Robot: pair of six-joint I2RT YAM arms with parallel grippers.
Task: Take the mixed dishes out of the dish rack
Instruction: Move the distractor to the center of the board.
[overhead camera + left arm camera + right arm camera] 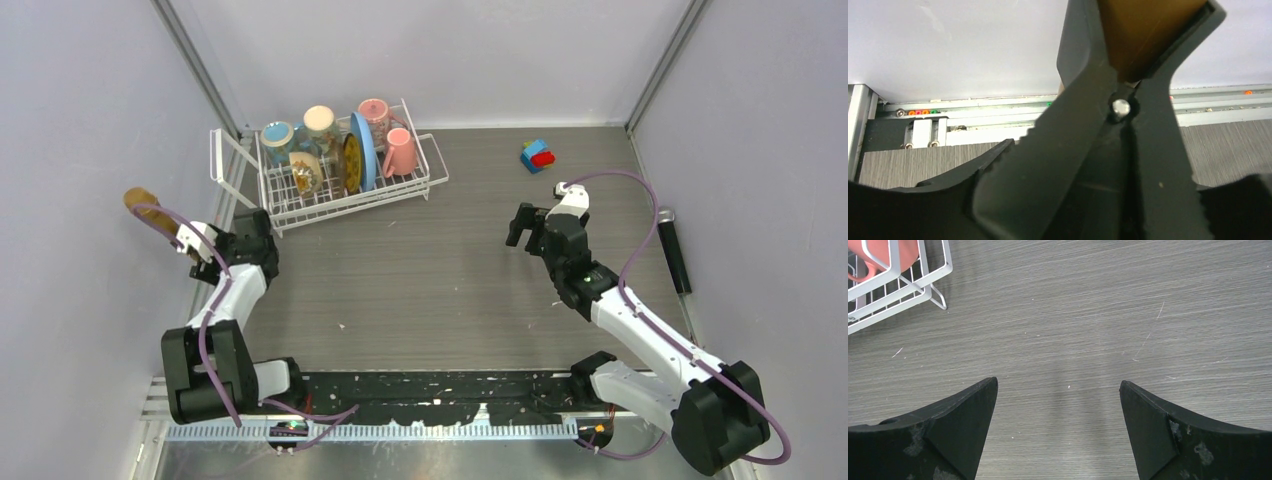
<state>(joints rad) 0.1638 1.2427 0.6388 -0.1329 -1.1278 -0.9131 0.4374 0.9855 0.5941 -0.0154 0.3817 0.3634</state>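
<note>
Hovering by the left wall, I have a brown thing (141, 201) between my left claw's (1147, 30) fingers, clamped or loose I cannot tell; loose, it may drop beside the table. My right claw (1058, 382) gapes empty. The dishes (362, 150) stand in the dish rack (283, 207), far left.

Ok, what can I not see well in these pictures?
- Left wrist view: brown thing, cut off by the top edge and fingers; what it is, unclear.
- Top view: left gripper too small; whether it grips the brown thing, I cannot tell.
- Right wrist view: rack cut off by the corner; one pink mug partly shows.
</note>
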